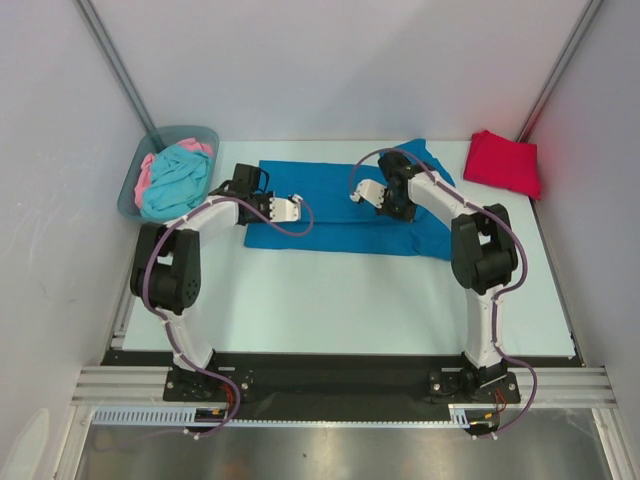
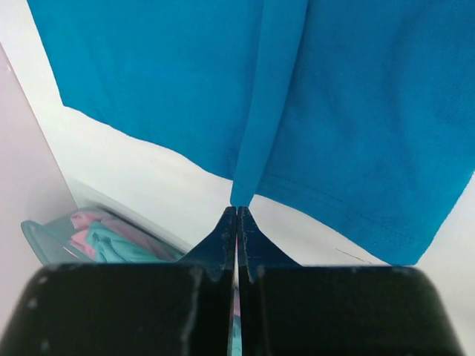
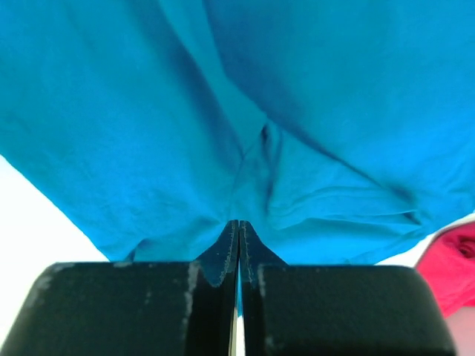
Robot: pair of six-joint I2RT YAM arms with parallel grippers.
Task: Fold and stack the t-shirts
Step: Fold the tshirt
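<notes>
The left gripper [image 2: 237, 213] pinches a raised fold of the blue t-shirt [image 1: 335, 205]. The right gripper [image 3: 239, 224] nips puckered cloth, seemingly near its hem. The shirt lies spread mid-table [image 1: 330, 300], with bare surface along its near edge.

blue t-shirt [image 1: 340, 205] spread mid-table, red t-shirt [image 1: 505, 162] folded

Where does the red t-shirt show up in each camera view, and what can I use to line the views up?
Top external: red t-shirt lies at the far right corner of the table.
Left wrist: not in it.
Right wrist: red t-shirt at the lower right edge, partly cut off.
Shared landmark: blue t-shirt, spread mid-table in the top view, filling the upper part of both wrist views.
</notes>
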